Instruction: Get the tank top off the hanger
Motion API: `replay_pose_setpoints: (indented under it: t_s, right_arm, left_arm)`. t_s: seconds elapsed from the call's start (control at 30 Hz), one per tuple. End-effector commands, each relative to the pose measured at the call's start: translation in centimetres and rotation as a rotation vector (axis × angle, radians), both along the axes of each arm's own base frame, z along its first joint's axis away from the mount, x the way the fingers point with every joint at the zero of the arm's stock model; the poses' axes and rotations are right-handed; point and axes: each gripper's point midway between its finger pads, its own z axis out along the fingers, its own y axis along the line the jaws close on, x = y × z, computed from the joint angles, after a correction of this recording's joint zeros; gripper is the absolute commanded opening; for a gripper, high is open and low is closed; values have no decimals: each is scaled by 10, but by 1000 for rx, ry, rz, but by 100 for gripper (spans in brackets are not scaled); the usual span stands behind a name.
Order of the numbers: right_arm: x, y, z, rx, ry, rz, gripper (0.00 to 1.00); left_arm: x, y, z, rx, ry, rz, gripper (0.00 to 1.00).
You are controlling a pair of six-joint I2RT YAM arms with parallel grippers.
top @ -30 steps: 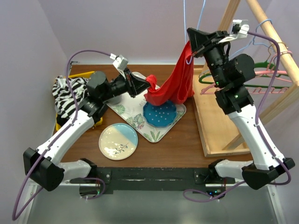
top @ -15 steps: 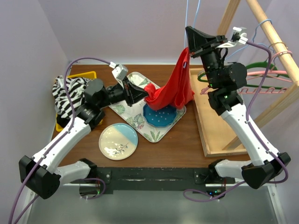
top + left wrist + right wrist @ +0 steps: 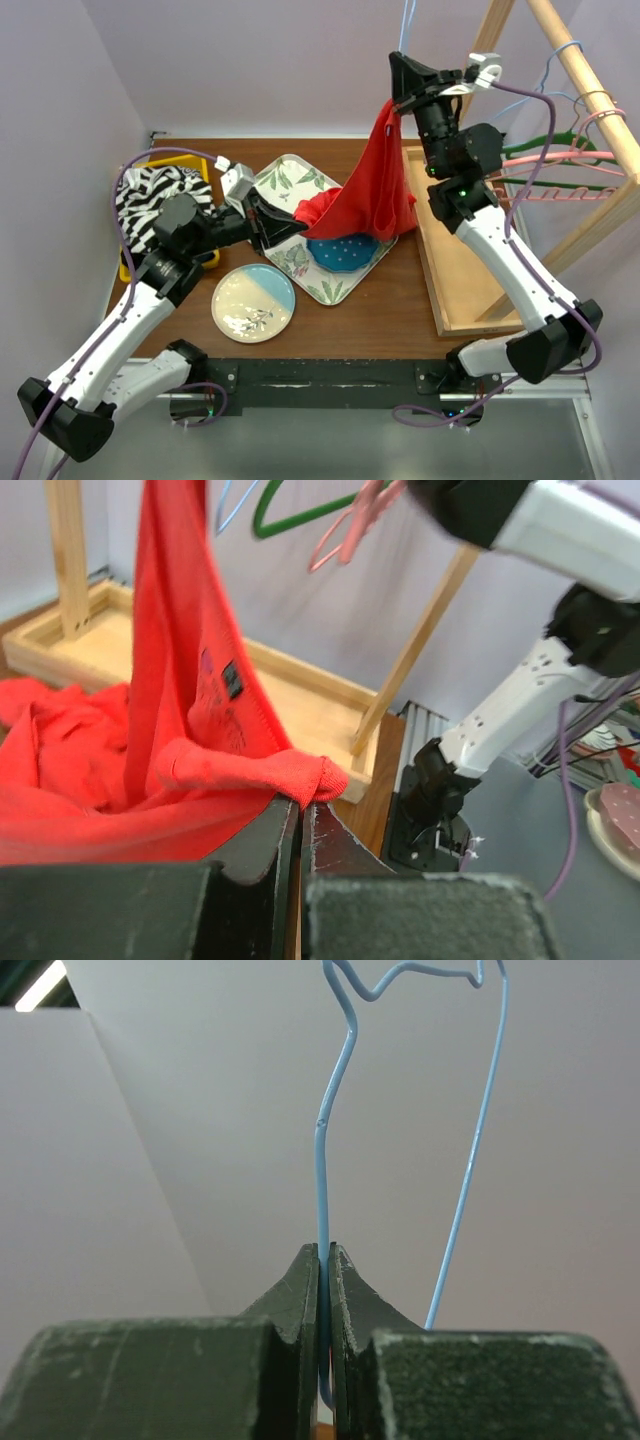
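Observation:
The red tank top (image 3: 372,185) hangs stretched from a thin blue wire hanger (image 3: 404,22), its lower end bunched over the tray. My right gripper (image 3: 398,62) is high at the back, shut on the hanger's wire (image 3: 321,1175) just above the cloth; in the right wrist view the gripper (image 3: 325,1252) pinches that wire. My left gripper (image 3: 291,217) is low and to the left, shut on a folded edge of the tank top (image 3: 180,710). The left wrist view shows the gripper (image 3: 300,805) with red fabric caught at its tips.
A floral tray (image 3: 290,262) carries a blue dotted plate (image 3: 340,252). A cream-and-blue plate (image 3: 253,303) lies nearer. Zebra-striped cloth (image 3: 155,195) fills a yellow bin (image 3: 125,270) at left. The wooden rack (image 3: 575,70) with green and pink hangers (image 3: 560,160) and its base frame (image 3: 465,275) stand right.
My left gripper has drawn back to the left with the tank top's edge. My right gripper has shifted left with the hanger. The red cloth is pulled longer between them.

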Motion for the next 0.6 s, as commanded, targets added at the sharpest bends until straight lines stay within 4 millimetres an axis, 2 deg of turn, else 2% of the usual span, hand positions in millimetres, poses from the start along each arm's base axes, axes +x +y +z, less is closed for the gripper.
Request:
replay_pose_setpoints:
  t_s: [0.0, 0.13, 0.2, 0.23, 0.3, 0.33, 0.37, 0.5, 0.53, 0.57]
  right_arm:
    - [-14, -6, 33, -71, -189, -75, 0]
    - [-1, -7, 26, -115, -169, -126, 0]
    - [3, -8, 22, -128, -158, -150, 0]
    - [6, -9, 19, -136, -147, -166, 0]
    - [13, -18, 15, -114, -102, -208, 0]
    - [22, -34, 11, -60, -25, -282, 0]
    - [29, -37, 6, -16, 19, -285, 0]
    - [37, -37, 3, 34, 81, -283, 0]
    - [38, -40, -1, 47, 109, -295, 0]
    - [38, -41, -1, 69, 118, -290, 0]
  left_arm:
    - [-33, -1, 74, -184, -112, -132, 0]
    - [-48, -1, 118, -277, -158, -203, 0]
    - [-50, 0, 129, -271, -180, -207, 0]
    - [-54, 2, 140, -273, -208, -205, 0]
    - [-54, 4, 142, -251, -219, -185, 0]
    - [-59, 9, 147, -253, -240, -172, 0]
    - [-56, 11, 144, -243, -237, -141, 0]
    - [-66, 23, 149, -234, -280, -96, 0]
    - [-74, 28, 160, -245, -310, -88, 0]
    - [-73, 31, 163, -239, -311, -63, 0]
